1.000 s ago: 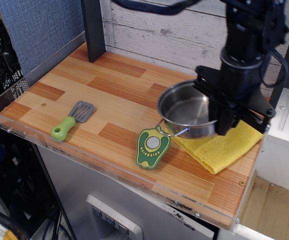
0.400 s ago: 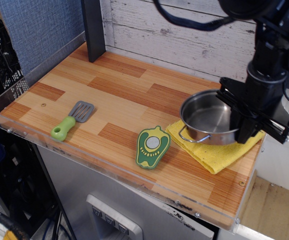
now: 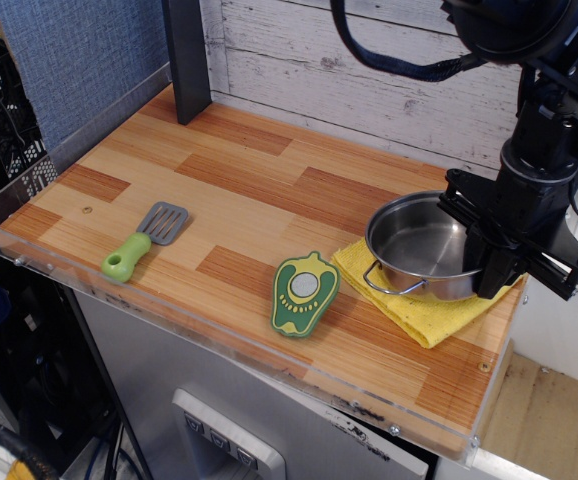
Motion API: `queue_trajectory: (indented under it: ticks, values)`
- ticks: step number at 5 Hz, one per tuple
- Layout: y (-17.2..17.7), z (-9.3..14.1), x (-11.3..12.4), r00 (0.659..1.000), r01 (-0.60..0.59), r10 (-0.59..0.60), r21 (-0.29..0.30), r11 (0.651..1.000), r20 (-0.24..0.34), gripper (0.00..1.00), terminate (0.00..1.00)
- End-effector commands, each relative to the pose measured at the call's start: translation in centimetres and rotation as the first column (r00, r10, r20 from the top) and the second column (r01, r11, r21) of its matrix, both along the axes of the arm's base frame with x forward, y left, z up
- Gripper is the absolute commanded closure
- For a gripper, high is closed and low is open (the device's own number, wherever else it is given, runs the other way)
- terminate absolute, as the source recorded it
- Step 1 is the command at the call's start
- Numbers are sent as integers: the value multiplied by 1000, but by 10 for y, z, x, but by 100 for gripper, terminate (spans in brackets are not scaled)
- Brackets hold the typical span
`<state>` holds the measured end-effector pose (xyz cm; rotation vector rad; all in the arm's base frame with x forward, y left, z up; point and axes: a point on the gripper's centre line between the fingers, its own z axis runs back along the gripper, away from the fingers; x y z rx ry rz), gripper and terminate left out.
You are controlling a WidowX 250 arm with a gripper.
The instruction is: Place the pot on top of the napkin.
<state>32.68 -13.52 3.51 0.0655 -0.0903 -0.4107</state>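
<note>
- The shiny pot (image 3: 416,245) has nothing inside.
- It sits over the yellow napkin (image 3: 431,308).
- The gripper (image 3: 492,262) pinches the pot's right rim.
- Left of the napkin on the wooden desk (image 3: 219,200): a green pepper toy (image 3: 304,293), then a spatula (image 3: 145,239).

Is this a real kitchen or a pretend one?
Probably a pretend one: a small wooden tabletop with a toy green pepper, a little spatula, and a robot gripper holding a pot.
</note>
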Motion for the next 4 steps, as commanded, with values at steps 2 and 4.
queue_trajectory:
  ticks: [2, 4]
  values:
    - [0, 40, -9, 997, 32, -30, -26, 999, 74, 0, 0]
    - [54, 132, -42, 977, -128, 153, -166, 978, 149, 0, 0]
